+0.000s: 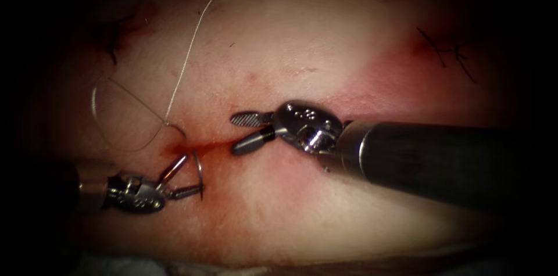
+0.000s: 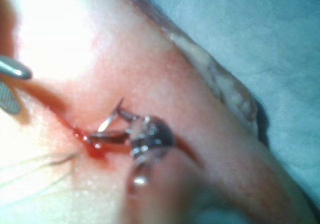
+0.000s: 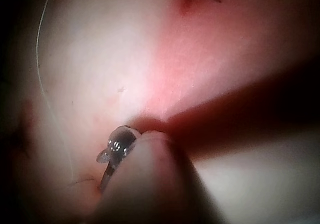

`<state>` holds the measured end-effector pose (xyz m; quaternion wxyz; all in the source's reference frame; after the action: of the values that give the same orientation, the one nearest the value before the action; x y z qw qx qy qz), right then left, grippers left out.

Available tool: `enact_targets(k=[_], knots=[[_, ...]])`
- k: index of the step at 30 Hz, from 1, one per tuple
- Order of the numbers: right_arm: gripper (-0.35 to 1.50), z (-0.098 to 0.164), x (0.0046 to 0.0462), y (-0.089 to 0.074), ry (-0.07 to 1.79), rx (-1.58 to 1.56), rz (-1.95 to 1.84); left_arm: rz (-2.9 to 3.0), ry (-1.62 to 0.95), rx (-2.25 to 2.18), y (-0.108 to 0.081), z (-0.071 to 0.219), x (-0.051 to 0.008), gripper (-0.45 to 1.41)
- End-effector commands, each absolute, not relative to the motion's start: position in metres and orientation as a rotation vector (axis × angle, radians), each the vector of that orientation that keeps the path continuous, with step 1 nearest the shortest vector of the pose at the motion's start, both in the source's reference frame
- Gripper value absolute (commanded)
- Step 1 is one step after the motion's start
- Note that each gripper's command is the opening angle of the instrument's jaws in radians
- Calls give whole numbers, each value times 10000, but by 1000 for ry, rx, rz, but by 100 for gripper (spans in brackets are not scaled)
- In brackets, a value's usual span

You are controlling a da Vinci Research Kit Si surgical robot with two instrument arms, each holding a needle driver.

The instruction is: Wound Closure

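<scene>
The curved needle [image 1: 199, 172] stands just below the left end of the cut [image 1: 203, 146] in the tissue [image 1: 302, 38]. The left tool [image 1: 185, 176] has its jaws parted in a wide V, and the needle lies at the tips; whether the lower jaw grips it or only touches it I cannot tell. White thread [image 1: 186, 61] loops over the tissue toward its left edge and runs up to the top edge. The right tool [image 1: 247, 131], jaws spread wide and holding nothing, hovers over the cut beside red fluid [image 1: 189, 149].
</scene>
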<state>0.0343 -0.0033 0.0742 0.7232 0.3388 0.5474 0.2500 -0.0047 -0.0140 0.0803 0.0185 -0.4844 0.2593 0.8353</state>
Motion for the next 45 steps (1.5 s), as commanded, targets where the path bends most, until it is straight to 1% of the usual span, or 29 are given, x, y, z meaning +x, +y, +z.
enact_targets(k=[1, 2, 5, 7, 13, 18, 20, 23, 24, 25, 26, 28, 32, 36, 41, 44, 45], knots=[[106, 747, 350, -38, 1212, 752, 552, 2594, 810, -1508, -149, 809, -55, 79], [103, 747, 351, -39, 1214, 760, 545, 2595, 815, -1516, -150, 808, -59, 79], [103, 747, 351, -40, 1214, 761, 544, 2597, 828, -1527, -151, 807, -63, 76], [103, 747, 353, -44, 1215, 764, 537, 2615, 858, -1532, -150, 808, -68, 66], [101, 746, 354, -47, 1216, 766, 534, 2620, 860, -1544, -140, 814, -64, 64], [101, 747, 355, -48, 1219, 765, 533, 2623, 868, -1539, -139, 815, -67, 58], [101, 747, 355, -49, 1219, 765, 533, 2623, 868, -1539, -139, 815, -67, 58], [101, 747, 355, -49, 1221, 765, 533, 2623, 867, -1538, -141, 813, -68, 42], [101, 747, 355, -49, 1221, 765, 533, 2623, 867, -1537, -142, 812, -68, 34], [101, 747, 355, -49, 1221, 765, 533, 2623, 867, -1537, -142, 812, -68, 34], [100, 747, 355, -49, 1221, 765, 533, 2623, 866, -1536, -143, 811, -69, 16], [100, 747, 355, -49, 1225, 766, 533, 2623, 865, -1538, -142, 811, -68, -11], [98, 746, 353, -50, 1225, 767, 532, 2623, 864, -1541, -137, 813, -64, -45], [98, 744, 352, -53, 1231, 772, 529, 2627, 861, -1545, -131, 809, -56, -45], [98, 741, 349, -54, 1235, 774, 530, 2559, 747, -1557, -128, 790, -45, -45], [98, 737, 345, -52, 1241, 779, 531, 2489, 617, -1600, -131, 768, -38, -45], [98, 736, 343, -53, 1242, 781, 530, 2479, 524, -1639, -135, 757, -39, -45]])
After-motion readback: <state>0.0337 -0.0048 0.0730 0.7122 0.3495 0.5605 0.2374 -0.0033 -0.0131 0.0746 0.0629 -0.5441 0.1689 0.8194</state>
